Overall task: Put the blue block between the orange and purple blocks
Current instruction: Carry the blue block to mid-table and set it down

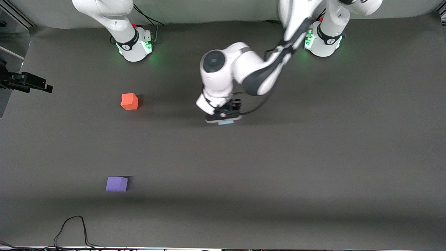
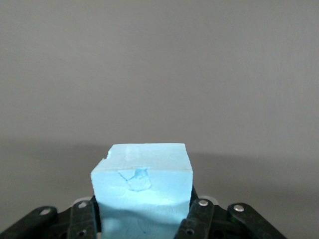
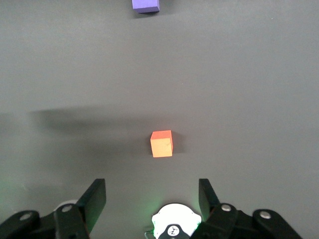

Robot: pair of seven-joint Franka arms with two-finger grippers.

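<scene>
White arms with grey joints, green-lit bases, black screw-studded claws.

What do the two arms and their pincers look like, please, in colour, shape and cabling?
Both arms have glossy white rounded shells. The left arm has dark grey joint sections, a round dark cap and a black cable looping near its wrist. Both bases glow green and carry black bands, with black cables trailing off. The left pincer and right pincer are black, with flat fingers and silver screws.

Light sky-blue block [image 2: 142,191], orange-red block [image 1: 129,101], violet block [image 1: 117,184]. Worktop [image 1: 313,157] plain dark grey. Arms white with dark grey joints; black claws; green lights glow at the bases.
</scene>
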